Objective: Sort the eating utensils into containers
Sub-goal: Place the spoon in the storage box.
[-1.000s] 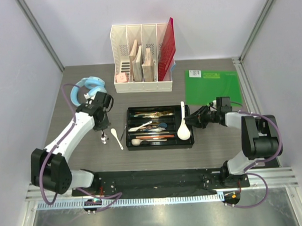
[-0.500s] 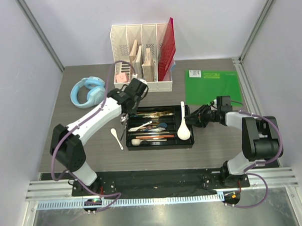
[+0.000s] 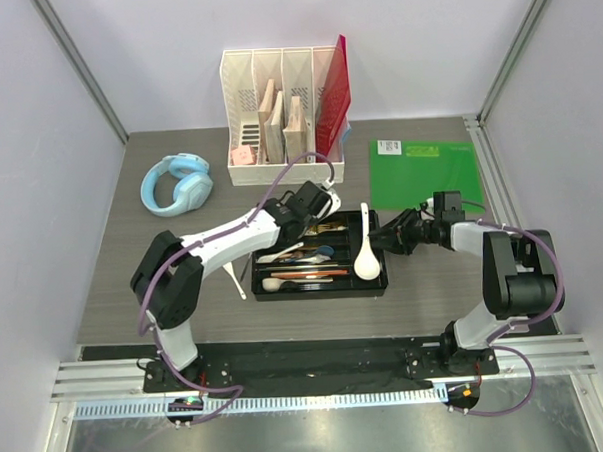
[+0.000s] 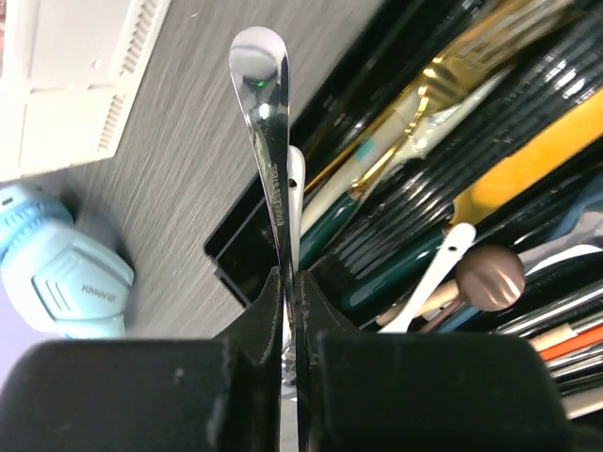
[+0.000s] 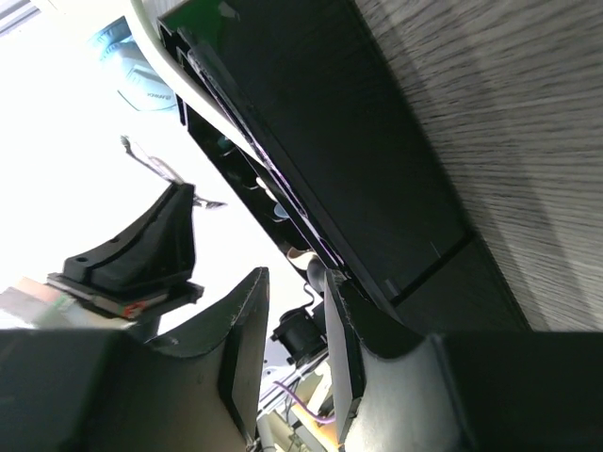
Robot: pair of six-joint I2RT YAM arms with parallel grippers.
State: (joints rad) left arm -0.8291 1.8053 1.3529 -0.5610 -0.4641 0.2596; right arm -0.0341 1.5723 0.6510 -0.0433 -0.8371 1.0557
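We see the left gripper (image 4: 287, 282) clamped shut on the handle of a silver utensil (image 4: 267, 122), whose polished, rounded handle end sticks straight out past the fingertips. It is held above the far left corner of the black tray (image 3: 321, 294). The left arm (image 3: 222, 239) stretches from its base diagonally across the table to that corner. The right gripper (image 5: 294, 278), on a low, bent arm, sits just at the tray's right end with its fingers apart. In the tray lie gold, dark-handled and white pieces and a large white spoon (image 3: 366, 253). A small white spoon (image 3: 234, 277) lies on the table beside the tray's left end.
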